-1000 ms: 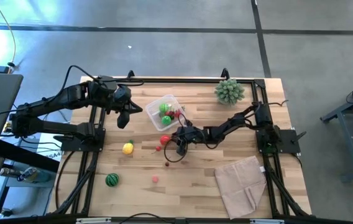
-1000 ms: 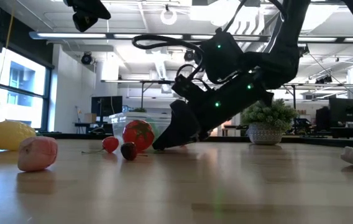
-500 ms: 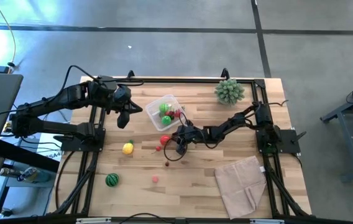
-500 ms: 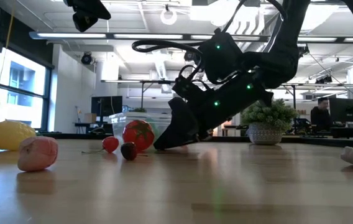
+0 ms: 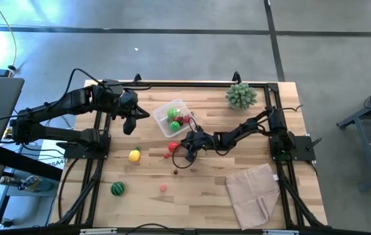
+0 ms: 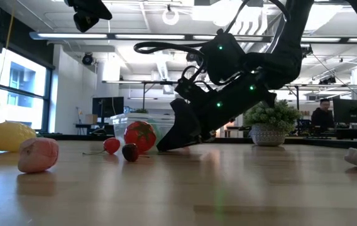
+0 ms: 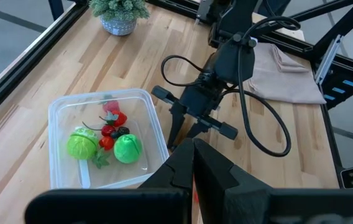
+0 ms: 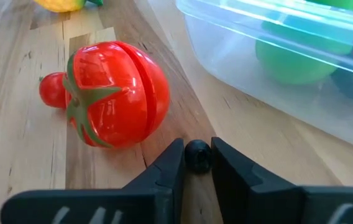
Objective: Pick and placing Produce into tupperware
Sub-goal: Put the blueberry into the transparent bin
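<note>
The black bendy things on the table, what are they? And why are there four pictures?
They are two robot arms with pinching fingers. One picture looks down from above, one peeks across the table, and two come from cameras on the arms' wrists. On the wooden table lie toy foods: a tomato, pineapple and melon, plus a clear tub already holding some. The right gripper pinches a tiny dark berry beside the tomato. The left gripper waits, shut, in the air near the tub.

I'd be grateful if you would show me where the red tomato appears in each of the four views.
High view: tomato mid-table, below the tupperware.
Low view: tomato left of centre, before the tub.
Left wrist view: not visible.
Right wrist view: tomato centre-left, beyond the right gripper.
Shared landmark: the tupperware.
</note>
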You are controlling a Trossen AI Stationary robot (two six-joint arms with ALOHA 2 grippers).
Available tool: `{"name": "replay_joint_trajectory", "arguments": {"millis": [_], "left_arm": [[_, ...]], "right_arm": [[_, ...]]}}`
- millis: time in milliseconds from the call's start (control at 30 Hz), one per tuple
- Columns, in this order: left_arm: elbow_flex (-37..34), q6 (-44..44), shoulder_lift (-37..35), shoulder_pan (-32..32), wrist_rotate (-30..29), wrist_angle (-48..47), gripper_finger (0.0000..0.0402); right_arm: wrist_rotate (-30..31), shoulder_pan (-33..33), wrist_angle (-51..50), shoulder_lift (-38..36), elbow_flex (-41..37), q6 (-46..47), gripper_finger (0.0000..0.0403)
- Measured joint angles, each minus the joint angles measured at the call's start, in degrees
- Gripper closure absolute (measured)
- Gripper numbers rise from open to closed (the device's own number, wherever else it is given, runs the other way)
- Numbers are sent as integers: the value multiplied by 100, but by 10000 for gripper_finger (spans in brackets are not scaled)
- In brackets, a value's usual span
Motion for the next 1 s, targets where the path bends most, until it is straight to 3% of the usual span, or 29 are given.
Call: {"name": "replay_joint_trajectory", "arguments": {"millis": [233,467,833,1000], "left_arm": [[0,0,-1,0,0,0,401],[0,0,-1,1,0,0,401],[0,0,-1,0,0,0,401],[0,0,1,1,-1,-1,401]], "right_arm": [[-47,10,-181,-196,-19,1,347],[25,44,-558,-853,-20,-143,348],[1209,-74,-750,-2290,67,-922,348],[1188,-553,-1860,-2403,801,-1067,348]]}}
